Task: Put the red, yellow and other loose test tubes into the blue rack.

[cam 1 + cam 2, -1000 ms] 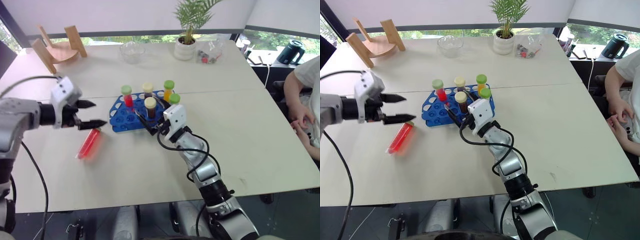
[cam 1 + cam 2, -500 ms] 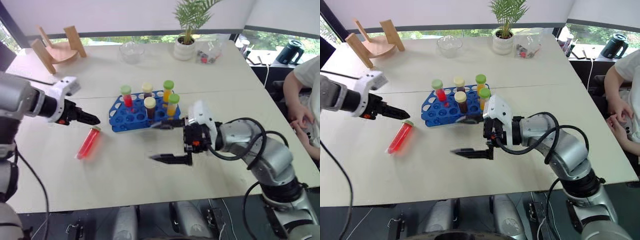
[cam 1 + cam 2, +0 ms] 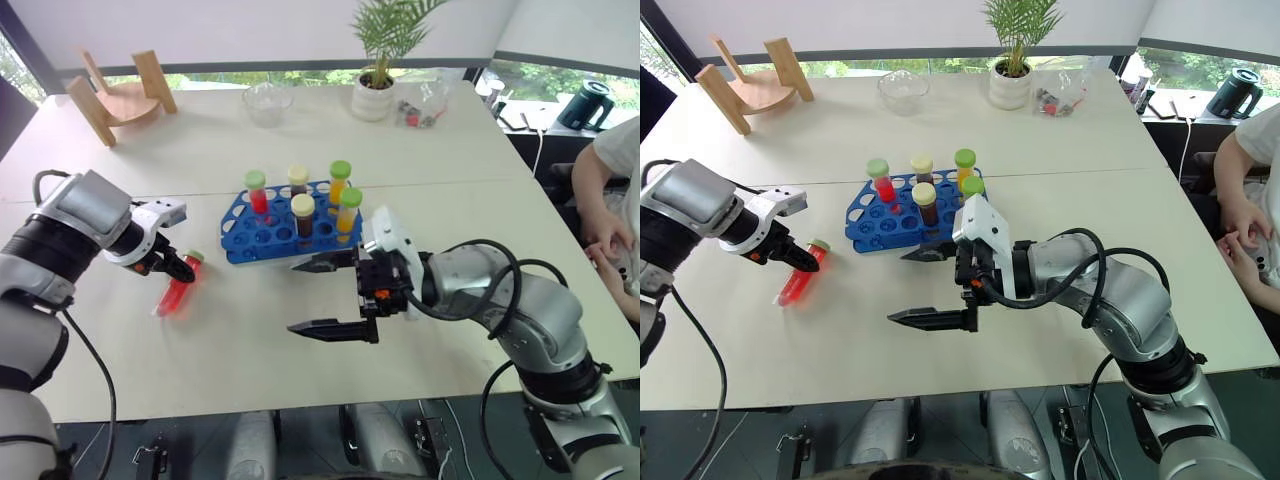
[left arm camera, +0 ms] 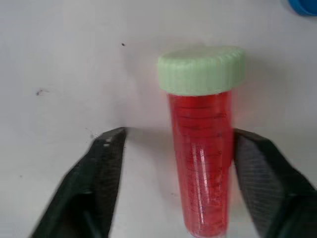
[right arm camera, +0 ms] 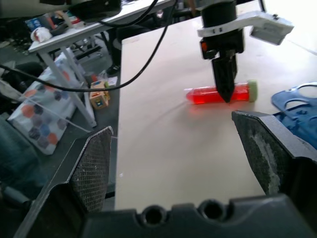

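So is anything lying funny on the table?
Yes, the red tube with a green cap is lying flat on the table beside the blue rack, while the other tubes stand upright in it. The left claw straddles it.

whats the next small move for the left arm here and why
Probably close the left gripper on the red tube. In the left wrist view the tube lies on the table between the open jaws, one finger right beside it, the other with a gap. It lies apart from the blue rack, so it needs a firm hold before lifting.
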Tool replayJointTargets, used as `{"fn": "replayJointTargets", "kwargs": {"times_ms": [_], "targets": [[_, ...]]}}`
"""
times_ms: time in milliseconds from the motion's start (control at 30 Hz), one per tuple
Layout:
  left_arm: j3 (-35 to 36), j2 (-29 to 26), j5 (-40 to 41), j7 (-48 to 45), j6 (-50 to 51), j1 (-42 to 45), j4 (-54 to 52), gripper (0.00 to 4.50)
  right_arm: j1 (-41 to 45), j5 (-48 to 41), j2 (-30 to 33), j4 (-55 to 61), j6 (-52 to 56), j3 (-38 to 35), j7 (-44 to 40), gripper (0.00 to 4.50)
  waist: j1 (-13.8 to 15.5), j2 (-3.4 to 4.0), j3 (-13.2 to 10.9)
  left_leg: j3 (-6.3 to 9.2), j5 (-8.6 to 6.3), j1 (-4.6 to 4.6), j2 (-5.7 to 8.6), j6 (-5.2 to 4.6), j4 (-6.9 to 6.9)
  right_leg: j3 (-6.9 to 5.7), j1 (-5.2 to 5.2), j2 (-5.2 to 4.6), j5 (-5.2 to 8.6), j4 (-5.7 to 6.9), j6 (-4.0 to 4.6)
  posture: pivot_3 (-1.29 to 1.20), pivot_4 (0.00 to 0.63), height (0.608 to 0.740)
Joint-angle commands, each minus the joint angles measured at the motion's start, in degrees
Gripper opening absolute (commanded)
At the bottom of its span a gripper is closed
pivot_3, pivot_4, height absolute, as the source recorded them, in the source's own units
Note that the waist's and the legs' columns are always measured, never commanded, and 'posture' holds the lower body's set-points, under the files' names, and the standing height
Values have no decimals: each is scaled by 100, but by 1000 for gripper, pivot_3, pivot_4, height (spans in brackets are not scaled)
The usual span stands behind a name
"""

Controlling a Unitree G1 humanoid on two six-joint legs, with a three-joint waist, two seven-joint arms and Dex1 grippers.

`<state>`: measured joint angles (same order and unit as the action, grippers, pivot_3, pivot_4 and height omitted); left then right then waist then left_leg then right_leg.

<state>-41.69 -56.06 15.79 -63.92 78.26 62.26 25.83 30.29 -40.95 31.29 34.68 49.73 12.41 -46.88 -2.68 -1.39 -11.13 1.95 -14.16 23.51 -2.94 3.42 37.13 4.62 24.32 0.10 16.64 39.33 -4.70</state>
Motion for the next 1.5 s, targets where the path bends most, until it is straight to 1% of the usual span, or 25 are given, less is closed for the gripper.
{"fn": "replayJointTargets", "kwargs": {"times_ms": [33, 67, 100, 133, 200, 233, 333, 367, 400, 433, 467, 500, 533, 567, 633, 700, 733, 800, 900, 1000, 1100, 1233, 1500], "targets": [[-173, 74, -256, -189, -274, -106, 42, 1683, -60, -98, -71, 246, -38, -191, 227, 4272, 13, 0, 0, 1, 0, 0, 0, 0, 0, -1, 0, 0, 0, 0, 0, 0, 150, 740], [-134, 120, -286, -204, -284, -125, 94, 1200, -81, -94, -68, 249, -44, -192, 266, 4272, 14, 1, 0, 0, 0, 0, 0, 0, 0, 0, 0, 0, 0, 0, 0, 0, 150, 740], [-85, 180, -307, -207, -264, -130, 146, 919, -115, -86, -42, 245, -66, -201, 274, 4272, 15, 1, 1, 0, 0, 0, 0, 0, 0, 0, 0, 0, 0, 0, 0, 0, 150, 740], [1, 239, -343, -184, -297, -133, 234, 842, -145, -54, -3, 238, -89, -189, 275, 4272, 24, 7, 4, 1, 0, 0, 0, 0, 1, 0, -1, 0, 0, 0, 0, 0, 150, 740], [171, 322, -428, -125, -410, -147, 338, 842, -214, 1, 83, 226, -147, -192, 248, 4272, 38, 15, 9, 0, 0, -5, 1, 0, 3, -1, -9, -1, 0, 0, 0, 0, 150, 740], [363, 338, -433, -82, -571, -174, 384, 842, -267, 24, 136, 225, -178, -216, 234, 4272, 44, 16, 10, 1, 0, -7, 1, 0, 3, -1, -12, -1, 0, 0, 0, 0, 150, 740], [1432, 98, -433, 210, -2214, -509, 757, 842, -381, -47, 250, 243, -164, -407, 289, 4272, 54, 33, 14, 2, 1, -12, 1, -1, 4, -2, -17, -1, 0, 3, 0, 0, 150, 740], [1858, -38, -343, 158, -2955, -723, 834, 842, -424, -109, 291, 252, -139, -520, 305, 4272, 59, 33, 14, 3, 2, -14, 0, -2, 3, -3, -16, -1, 0, 6, 1, 0, 150, 740], [2434, -165, -92, -82, -3693, -902, 1011, 842, -476, -217, 329, 259, -80, -693, 343, 4272, 56, 33, 14, 6, 7, -15, -1, -6, 4, -6, -16, -1, -2, 9, 4, 0, 150, 740], [3140, -227, 266, -171, -4008, -977, 1084, 842, -523, -382, 399, 259, 21, -914, 371, 4272, 54, 27, 11, 8, 12, -14, -4, -9, 3, -8, -13, 0, -6, 9, 11, 0, 150, 740], [3952, -138, 699, -106, -4449, -1056, 913, 842, -551, -592, 489, 240, 158, -1173, 404, 4272, 57, 15, 4, 9, 16, -13, -7, -8, 3, -10, -11, 2, -9, 11, 14, 0, 150, 740], [4557, 73, 991, 282, -4535, -1081, 597, 842, -556, -782, 592, 193, 285, -1391, 410, 4272, 82, 5, -3, 11, 18, -10, -7, -9, 4, -12, -8, 3, -10, 12, 16, 0, 150, 740], [4949, 330, 1199, 633, -4515, -1153, 196, 842, -545, -921, 686, 123, 373, -1546, 389, 4272, 149, -7, -1, 14, 19, 1, -10, -7, 8, -17, -3, 2, -10, 11, 17, 0, 150, 740], [5130, 586, 1258, 903, -4660, -1306, -250, 842, -519, -986, 776, 9, 417, -1647, 340, 4272, 193, -7, -1, 13, 19, 5, -10, -6, 13, -19, -3, 0, -11, 6, 16, 0, 150, 740], [5348, 1102, 1241, 1402, -4912, -1714, -1060, 842, -341, -860, 883, -272, 388, -1619, 290, 4272, 254, -2, 2, 11, 19, 3, 5, -6, 12, -19, -25, -20, -5, -6, 2, 0, 150, 740], [5559, 1630, 1194, 1912, -5240, -2147, -1689, 842, -80, -753, 895, -559, 368, -1511, 230, 4272, 215, 23, 15, -4, 19, -12, 18, -6, 10, -9, -44, -36, -10, -20, -17, 0, 150, 740], [5641, 1887, 1172, 2116, -5427, -2346, -1952, 842, 29, -723, 902, -689, 366, -1468, 174, 4272, 200, 24, 15, -10, 18, -22, 32, -6, 6, -10, -54, -59, -12, -21, -23, 0, 150, 740], [5676, 2306, 1195, 2406, -5564, -2689, -2448, 842, 166, -619, 954, -874, 343, -1359, 51, 4272, 152, 14, 10, -12, 18, -19, 39, -6, 6, -10, -50, -63, -14, -23, -30, 0, 150, 740], [5661, 2910, 1336, 2793, -5650, -3053, -3013, 842, 290, -509, 1061, -1082, 335, -1241, -141, 4272, 155, 10, 8, -9, 18, -7, 35, -7, 5, -10, -33, -59, -15, -20, -30, 0, 150, 740], [5529, 3305, 1421, 2865, -5694, -3354, -3172, 842, 441, -501, 1098, -1131, 404, -1107, -305, 4272, 174, 10, 8, -6, 18, -5, 36, -7, 3, -12, -32, -59, -15, -19, -30, 0, 150, 740], [5452, 3515, 1475, 2847, -5727, -3494, -3138, 842, 559, -522, 1102, -1095, 449, -1019, -420, 4272, 166, 10, 8, -8, 18, -8, 45, -7, 5, -11, -36, -65, -16, -19, -33, 0, 150, 740], [5142, 3617, 1270, 2658, -5911, -3727, -3058, 842, 574, -494, 1101, -1106, 455, -1010, -465, 4272, 168, 10, 8, -7, 18, -8, 45, -7, 8, -11, -37, -63, -17, -20, -34, 0, 150, 740], [4839, 3836, 958, 2467, -6476, -3697, -2312, 842, 481, -492, 994, -1038, 478, -1056, -299, 4272, 178, 10, 8, -7, 18, -9, 47, -7, 8, -12, -41, -64, -17, -23, -35, 0, 150, 740]]}}
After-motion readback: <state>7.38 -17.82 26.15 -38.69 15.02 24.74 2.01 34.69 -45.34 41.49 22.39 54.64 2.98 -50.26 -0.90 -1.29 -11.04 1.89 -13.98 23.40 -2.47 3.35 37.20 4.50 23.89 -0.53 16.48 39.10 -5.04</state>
